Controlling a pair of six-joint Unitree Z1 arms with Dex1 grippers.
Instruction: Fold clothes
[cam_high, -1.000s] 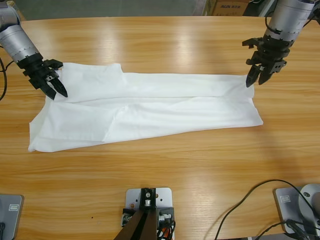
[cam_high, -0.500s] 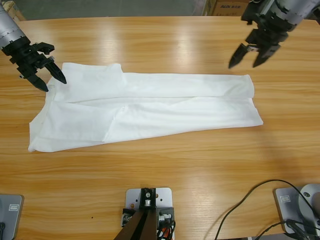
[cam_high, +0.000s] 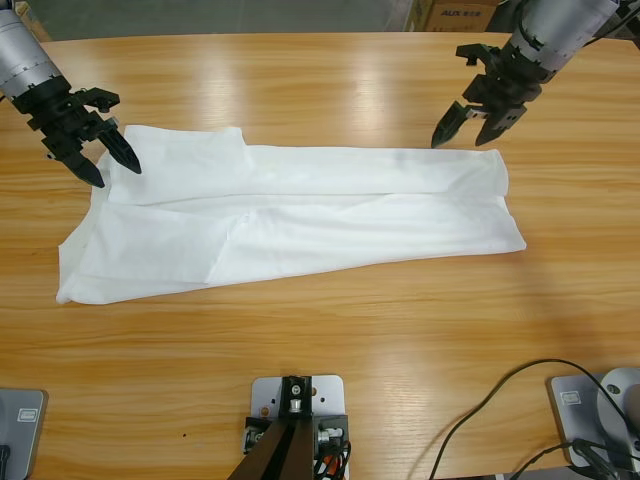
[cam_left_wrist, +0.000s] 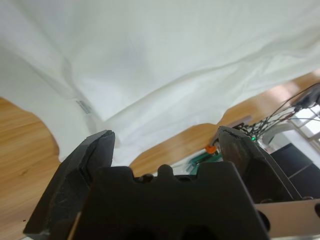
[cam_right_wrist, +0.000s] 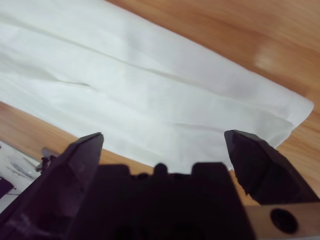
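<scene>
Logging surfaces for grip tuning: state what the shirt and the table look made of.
T-shirt: soft matte white fabric, probably cotton; it lies limp with creases, folds and stitched seams. Table: wood or wood-look laminate, glossy; lengthwise grain lines and bright lamp reflections show.

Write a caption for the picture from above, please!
Two open grippers, left and right, hover at the far corners of a white T-shirt folded lengthwise on the wooden table.
</scene>
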